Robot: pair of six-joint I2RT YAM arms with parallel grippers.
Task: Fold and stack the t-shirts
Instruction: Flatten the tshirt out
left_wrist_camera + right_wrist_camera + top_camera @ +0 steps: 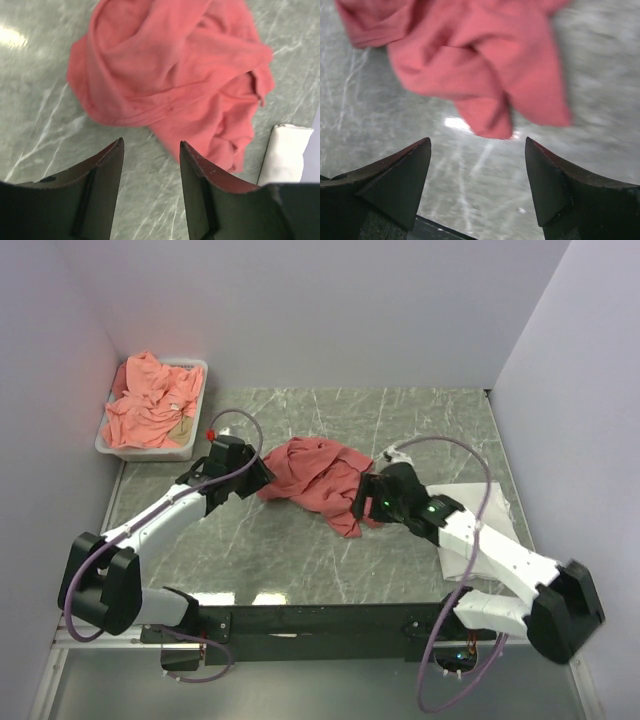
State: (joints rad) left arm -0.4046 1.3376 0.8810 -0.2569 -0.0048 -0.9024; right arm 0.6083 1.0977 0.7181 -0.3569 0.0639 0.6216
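Looking in from the near edge, we've got both arms reaching out over the marble table. Our left gripper is partly open with nothing in it, just beside the crumpled coral t-shirt at mid-table. The right gripper is gaping and empty too, at that shirt's other edge. A folded white garment lies under the right arm. In the far left corner, a white tray is piled with more salmon t-shirts.
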